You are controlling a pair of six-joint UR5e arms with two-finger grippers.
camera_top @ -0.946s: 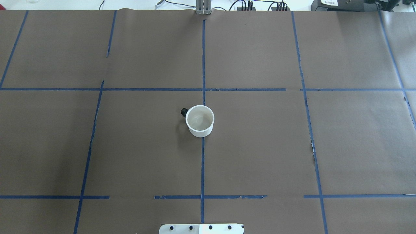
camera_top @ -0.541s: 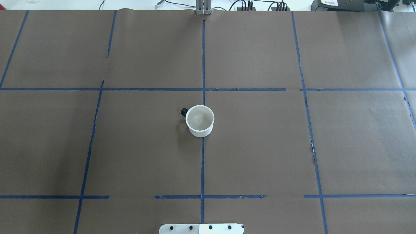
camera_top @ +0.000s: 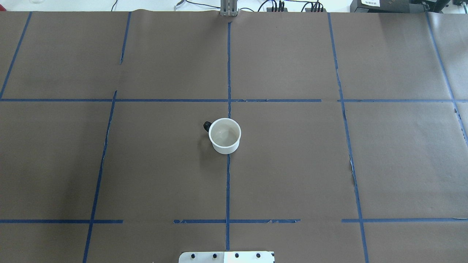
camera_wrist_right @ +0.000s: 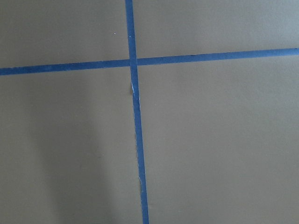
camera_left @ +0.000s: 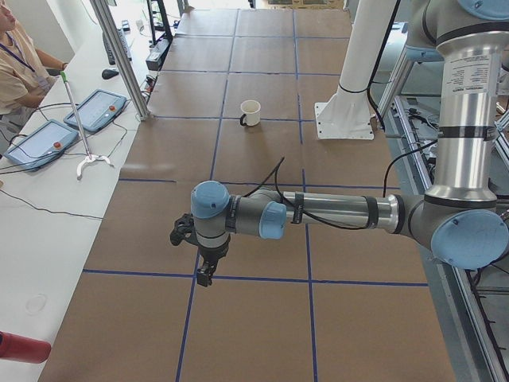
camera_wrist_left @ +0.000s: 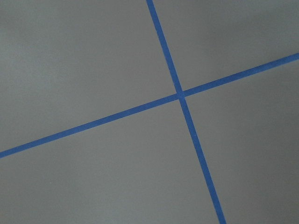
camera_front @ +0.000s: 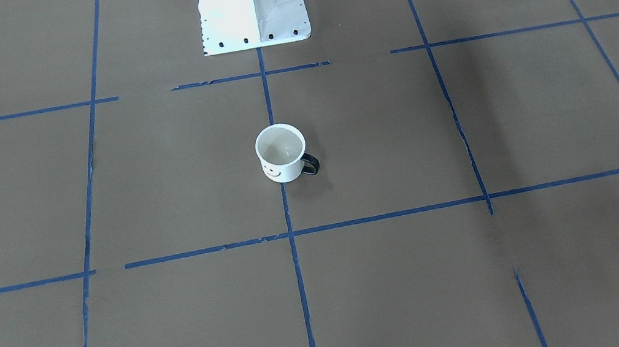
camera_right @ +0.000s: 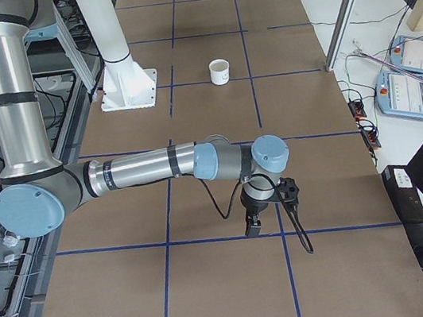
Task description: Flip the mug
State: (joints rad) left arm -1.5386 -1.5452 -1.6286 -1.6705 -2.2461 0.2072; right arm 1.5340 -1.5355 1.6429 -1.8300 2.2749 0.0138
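Note:
The white mug (camera_top: 224, 136) stands upright, mouth up, at the table's middle on a blue tape line, its black handle (camera_top: 206, 126) toward my left. Its smiley face shows in the front-facing view (camera_front: 280, 154). It also shows small in the left view (camera_left: 250, 112) and the right view (camera_right: 219, 71). My left gripper (camera_left: 205, 270) hangs fingers down over the table's left end, far from the mug. My right gripper (camera_right: 252, 224) hangs over the right end, also far off. Whether either is open, I cannot tell. Both wrist views show only brown paper and tape.
Brown paper with a blue tape grid (camera_top: 229, 65) covers the table. The white robot base (camera_front: 251, 2) stands at the near-middle edge. Teach pendants (camera_left: 40, 143) and cables lie on the far side bench. An operator (camera_left: 16, 56) sits there.

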